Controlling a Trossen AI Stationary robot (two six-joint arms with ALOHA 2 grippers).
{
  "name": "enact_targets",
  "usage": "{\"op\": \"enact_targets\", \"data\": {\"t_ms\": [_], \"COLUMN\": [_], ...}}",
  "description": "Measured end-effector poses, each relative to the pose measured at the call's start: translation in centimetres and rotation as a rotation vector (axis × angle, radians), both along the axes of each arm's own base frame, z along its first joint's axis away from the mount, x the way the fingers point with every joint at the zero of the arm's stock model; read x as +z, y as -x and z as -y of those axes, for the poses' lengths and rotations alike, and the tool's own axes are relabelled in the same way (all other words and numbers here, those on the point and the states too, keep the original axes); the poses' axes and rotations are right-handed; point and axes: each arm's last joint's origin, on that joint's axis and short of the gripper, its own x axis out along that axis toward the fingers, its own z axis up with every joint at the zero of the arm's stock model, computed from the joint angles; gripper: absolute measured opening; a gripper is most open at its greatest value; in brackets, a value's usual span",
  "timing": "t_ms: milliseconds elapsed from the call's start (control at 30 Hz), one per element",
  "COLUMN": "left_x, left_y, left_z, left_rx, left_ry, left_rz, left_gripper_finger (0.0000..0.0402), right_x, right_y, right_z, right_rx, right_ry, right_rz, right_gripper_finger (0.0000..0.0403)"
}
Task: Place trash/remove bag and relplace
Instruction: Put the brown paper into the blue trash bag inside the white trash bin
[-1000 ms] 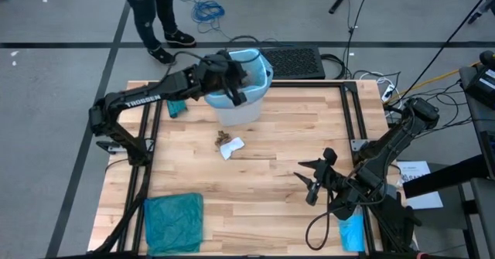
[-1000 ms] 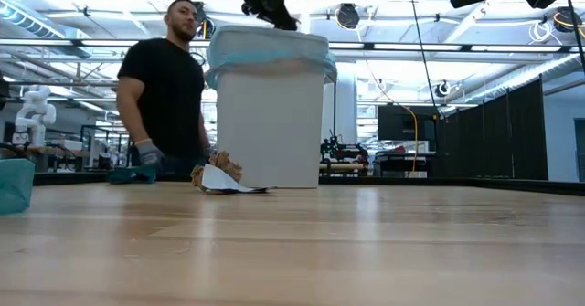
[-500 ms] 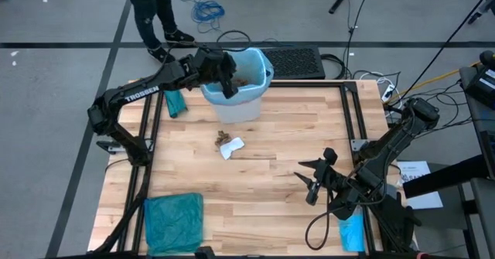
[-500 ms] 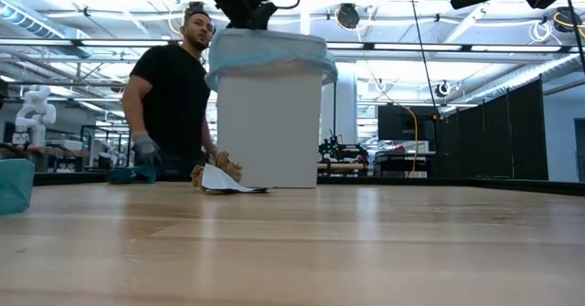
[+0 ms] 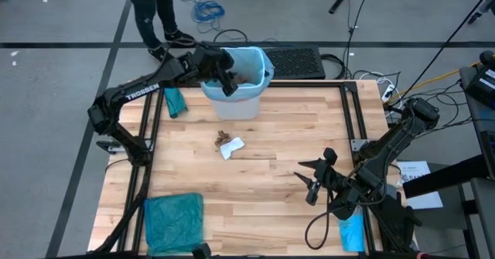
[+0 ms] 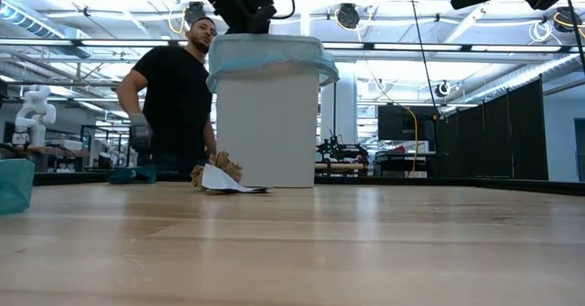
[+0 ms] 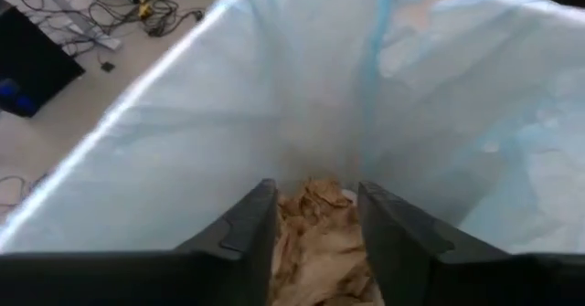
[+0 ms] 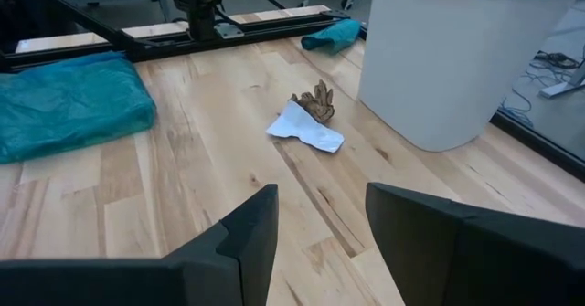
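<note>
A white bin (image 5: 236, 104) lined with the light blue bag (image 5: 259, 62) stands at the table's far edge, left of the middle. My left gripper (image 5: 227, 77) hangs over the bin's left side, pointing down into it. Its fingers stand open (image 7: 315, 192), and crumpled brown paper trash (image 7: 315, 237) lies in the bag below them. More trash, a brown scrap with a white piece (image 5: 230, 144), lies on the table in front of the bin (image 8: 311, 119). My right gripper (image 5: 312, 183) waits open (image 8: 320, 196) at the near right, well above the table.
A folded teal-green bag (image 5: 174, 222) lies at the near left corner. A small teal bundle (image 5: 175, 103) sits left of the bin. A person (image 6: 169, 96) stands beyond the far edge, behind the bin. Bare wood lies between the bin and my right gripper.
My left gripper has moved a little from over the bin's middle toward its left rim, staying above the opening. Brown scraps now show inside the bag where the gripper covered them before. My right arm has kept still.
</note>
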Motion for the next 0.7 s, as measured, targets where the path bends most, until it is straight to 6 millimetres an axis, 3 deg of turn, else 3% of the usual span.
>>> {"op": "enact_targets", "data": {"t_ms": [200, 367, 567, 700], "left_x": [0.3, 2.2, 4.9, 5.4], "left_y": [-0.1, 0.6, 1.6, 1.5], "left_z": [0.7, 2.2, 4.6, 7.0], "left_rx": [-0.015, -0.05, -0.097, -0.182], "left_ry": [0.001, -0.057, -0.148, -0.11], "left_rz": [0.012, 0.069, 0.162, 0.185], "left_gripper_finger": [0.0179, 0.0179, 0.0179, 0.018], "right_x": [0.0, 0.0, 0.0, 0.0], "right_y": [0.0, 0.0, 0.0, 0.0], "right_z": [0.0, 0.0, 0.0, 0.0], "right_rx": [0.0, 0.0, -0.001, -0.001], "right_ry": [-0.002, -0.002, -0.001, -0.001], "right_rz": [0.002, 0.002, 0.001, 0.001], "right_gripper_finger": [0.016, 0.016, 0.016, 0.016]}}
